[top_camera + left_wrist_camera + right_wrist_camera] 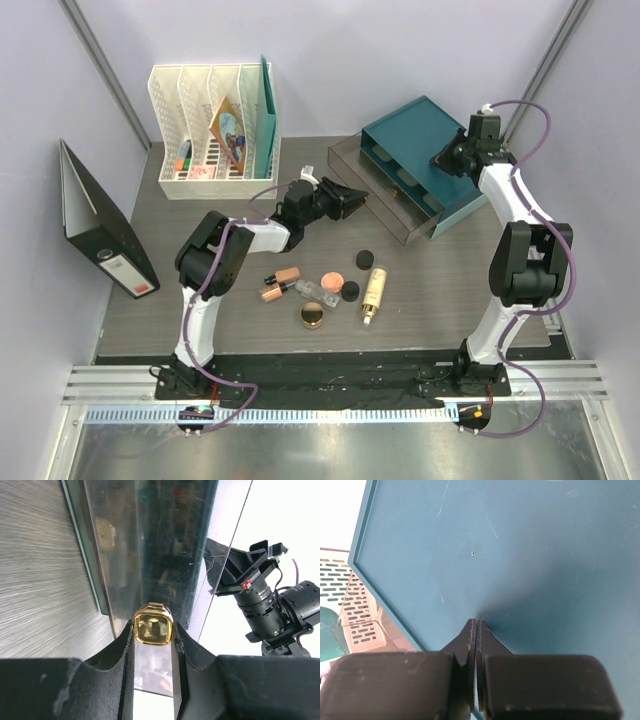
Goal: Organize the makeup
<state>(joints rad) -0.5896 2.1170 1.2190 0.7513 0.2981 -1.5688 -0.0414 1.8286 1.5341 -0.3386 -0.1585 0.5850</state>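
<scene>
Left gripper [153, 628] flanks the gold knob of the smoky drawer [150, 540] (grip unclear); right gripper [476, 624] clenched against the teal box [530, 545]

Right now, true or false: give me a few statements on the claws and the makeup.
The right claw is shut, tips on the teal drawer unit's top. True.
The drawer's gold knob sits between the left claw's fingers. True.
The coral compact is in the right claw. False: it lies on the table.
The white file rack is empty. False: it holds a teal folder, among other things.
</scene>
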